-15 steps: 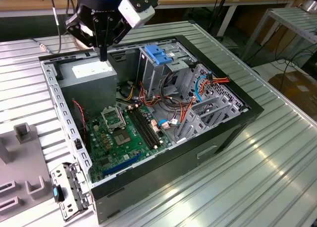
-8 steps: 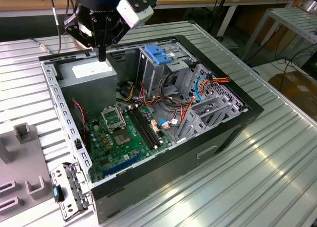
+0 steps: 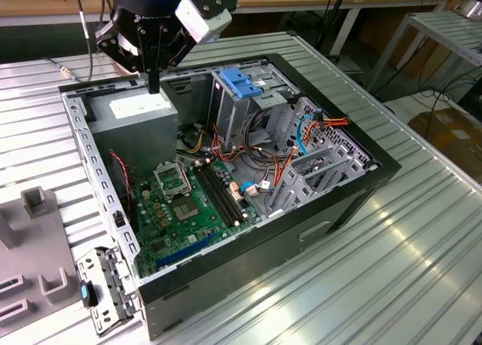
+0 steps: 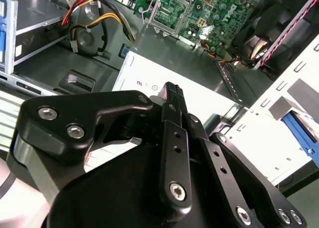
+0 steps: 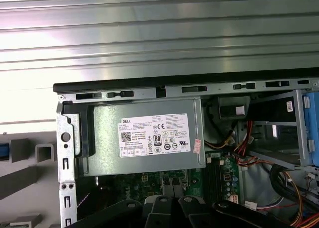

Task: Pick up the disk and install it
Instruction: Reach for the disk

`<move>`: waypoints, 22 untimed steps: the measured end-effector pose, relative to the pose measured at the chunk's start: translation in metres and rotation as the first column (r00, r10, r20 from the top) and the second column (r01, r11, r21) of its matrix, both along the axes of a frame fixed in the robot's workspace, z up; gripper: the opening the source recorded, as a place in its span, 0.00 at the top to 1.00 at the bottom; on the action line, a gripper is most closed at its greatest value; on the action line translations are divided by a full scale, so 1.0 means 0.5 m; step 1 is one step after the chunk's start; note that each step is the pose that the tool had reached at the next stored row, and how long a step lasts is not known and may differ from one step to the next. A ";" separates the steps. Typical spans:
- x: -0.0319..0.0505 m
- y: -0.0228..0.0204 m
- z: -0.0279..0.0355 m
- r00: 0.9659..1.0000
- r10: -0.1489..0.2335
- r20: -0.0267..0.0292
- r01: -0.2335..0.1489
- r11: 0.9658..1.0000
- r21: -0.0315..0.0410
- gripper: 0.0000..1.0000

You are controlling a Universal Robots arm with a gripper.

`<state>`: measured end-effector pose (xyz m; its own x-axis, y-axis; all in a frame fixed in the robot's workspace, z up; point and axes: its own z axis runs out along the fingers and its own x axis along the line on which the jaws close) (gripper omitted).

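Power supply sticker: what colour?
White sticker on the grey power supply; shows best in the first wrist view.

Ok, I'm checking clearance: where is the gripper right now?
In the exterior view, the gripper hangs over the grey power supply, in the far corner of the computer case, on the exterior view's left.

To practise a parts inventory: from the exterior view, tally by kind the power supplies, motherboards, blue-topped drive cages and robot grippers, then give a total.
Power supply: 1
Motherboard: 1
Blue-topped drive cage: 1
Gripper: 1
Total: 4
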<state>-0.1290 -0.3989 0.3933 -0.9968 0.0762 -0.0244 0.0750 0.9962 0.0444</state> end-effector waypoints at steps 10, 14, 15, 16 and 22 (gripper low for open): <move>-0.005 0.0000 0.000 1.000 0.000 0.000 0.000 1.000 0.000 0.89; -0.007 0.0000 0.000 1.000 0.000 0.000 0.000 1.000 0.000 0.89; -0.007 0.0000 0.000 1.000 0.000 0.000 0.000 1.000 0.000 0.89; -0.007 0.0000 0.000 1.000 0.000 0.000 0.000 1.000 0.000 0.89; -0.009 0.0000 0.000 1.000 0.000 0.000 0.000 1.000 0.000 0.89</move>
